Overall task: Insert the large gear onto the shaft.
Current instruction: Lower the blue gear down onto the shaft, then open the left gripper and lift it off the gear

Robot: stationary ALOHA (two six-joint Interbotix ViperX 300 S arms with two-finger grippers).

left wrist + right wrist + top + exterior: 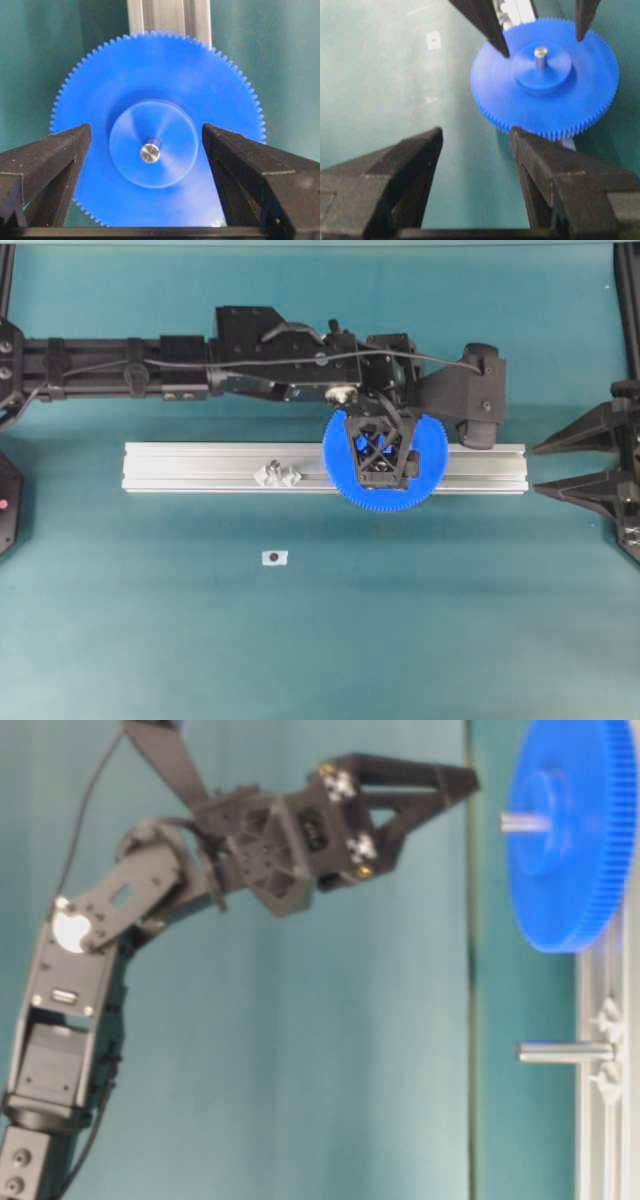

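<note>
**Overhead view: left gripper right over the seated gear, right gripper parked well away**

Overhead exterior first. The large gear (436, 456) lies flat on the aluminium rail (200, 466), and the left gripper (380, 455) hangs directly above it, hiding the hub. A second pin (277, 475) in its clear mount stands bare further along the rail. The right gripper (537, 469) waits off the rail's far end, clearly the farther of the two.

Table-level view, turned on its side. The left gripper (445, 788) points at the large gear (570, 870) but stands off it, with a clear gap. The shaft (522, 820) pokes out through the hub, aimed back towards the gripper, so the two look roughly in line. The second pin (560, 1052) sits parallel, just beside the gear's rim.

Left wrist view. The left gripper (145, 132) has its jaws spread wide, one either side of the hub, holding nothing. The large gear (150, 65) fills the frame and the shaft (150, 152) shows end-on, dead centre between the jaws.

Right wrist view. The right gripper (476, 132) is partly open and empty over bare surface, with the large gear (545, 110) and shaft (540, 52) up ahead.

My call: the gear looks seated, so any next move runs straight along that shaft axis, and it belongs to the left arm.
</note>
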